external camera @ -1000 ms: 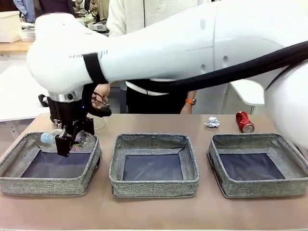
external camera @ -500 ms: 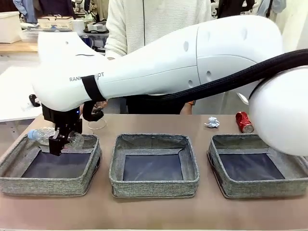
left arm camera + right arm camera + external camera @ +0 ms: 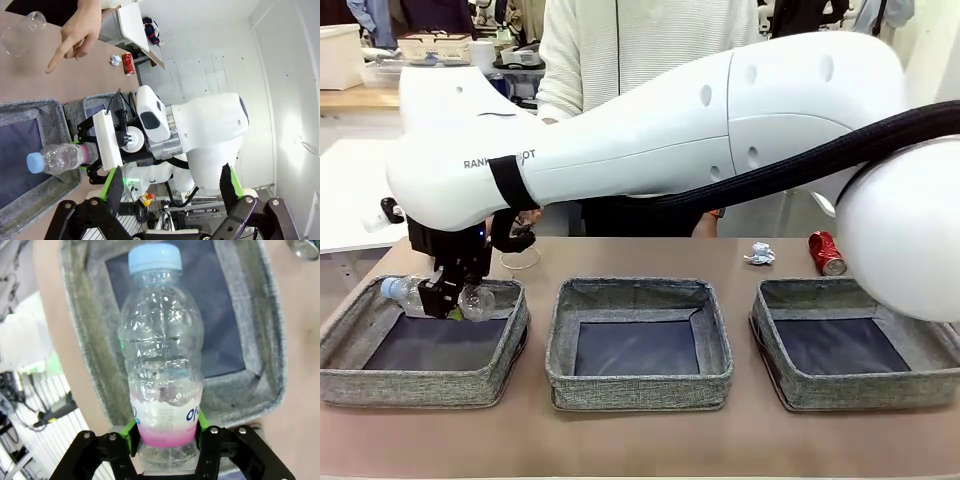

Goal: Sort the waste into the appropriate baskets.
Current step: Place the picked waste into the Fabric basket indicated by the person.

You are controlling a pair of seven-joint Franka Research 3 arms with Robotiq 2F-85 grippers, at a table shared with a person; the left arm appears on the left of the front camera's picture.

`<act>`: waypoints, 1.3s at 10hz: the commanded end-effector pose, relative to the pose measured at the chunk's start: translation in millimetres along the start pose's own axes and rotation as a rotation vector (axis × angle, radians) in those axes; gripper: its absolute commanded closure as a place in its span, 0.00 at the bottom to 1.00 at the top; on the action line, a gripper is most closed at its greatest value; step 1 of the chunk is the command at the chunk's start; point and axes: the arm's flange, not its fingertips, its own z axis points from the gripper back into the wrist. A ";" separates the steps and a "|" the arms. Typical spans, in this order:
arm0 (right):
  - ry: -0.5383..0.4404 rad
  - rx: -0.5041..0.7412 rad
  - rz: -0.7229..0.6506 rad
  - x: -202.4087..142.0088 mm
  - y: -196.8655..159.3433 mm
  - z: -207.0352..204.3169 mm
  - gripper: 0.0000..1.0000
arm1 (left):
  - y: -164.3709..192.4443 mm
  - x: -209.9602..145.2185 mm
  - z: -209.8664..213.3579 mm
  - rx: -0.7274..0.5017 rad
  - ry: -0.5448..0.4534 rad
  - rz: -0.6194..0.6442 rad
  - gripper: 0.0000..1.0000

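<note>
My right arm reaches across to the left basket [image 3: 420,388]. Its gripper [image 3: 448,300] is shut on the clear plastic bottle [image 3: 425,294], which lies level above that basket's far rim, blue cap pointing left. In the right wrist view the green pads [image 3: 131,429] press the bottle [image 3: 160,350] at its pink label, over the basket [image 3: 272,340]. The left wrist view shows the same bottle [image 3: 57,157] and my left gripper [image 3: 171,170], open and holding nothing. A crushed red can [image 3: 828,252] and a crumpled paper ball [image 3: 760,254] lie behind the right basket [image 3: 860,390].
The middle basket [image 3: 640,390] has nothing in it. A clear plastic cup [image 3: 520,258] lies on the table behind the left basket. A person stands at the far side; one hand [image 3: 75,35] points a finger down at the table near the cup [image 3: 20,32].
The right gripper shifted left and settled over the left basket's far rim. The bottle swung level and sank slightly. The person's hand dropped behind the arm.
</note>
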 end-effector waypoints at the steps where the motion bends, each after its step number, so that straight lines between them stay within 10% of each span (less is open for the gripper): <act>1: -0.003 0.061 0.026 -6.3 -2.4 6.4 0.00 | -2.2 1.0 -0.5 -0.022 -0.007 -0.022 0.00; 8: -0.036 0.165 -0.092 -27.6 -6.7 25.4 0.00 | -2.2 1.0 -0.5 -0.022 -0.007 -0.022 0.00; 13: -0.296 0.218 -0.574 -229.5 32.8 127.5 0.00 | -2.2 1.0 -0.5 -0.022 -0.007 -0.022 0.00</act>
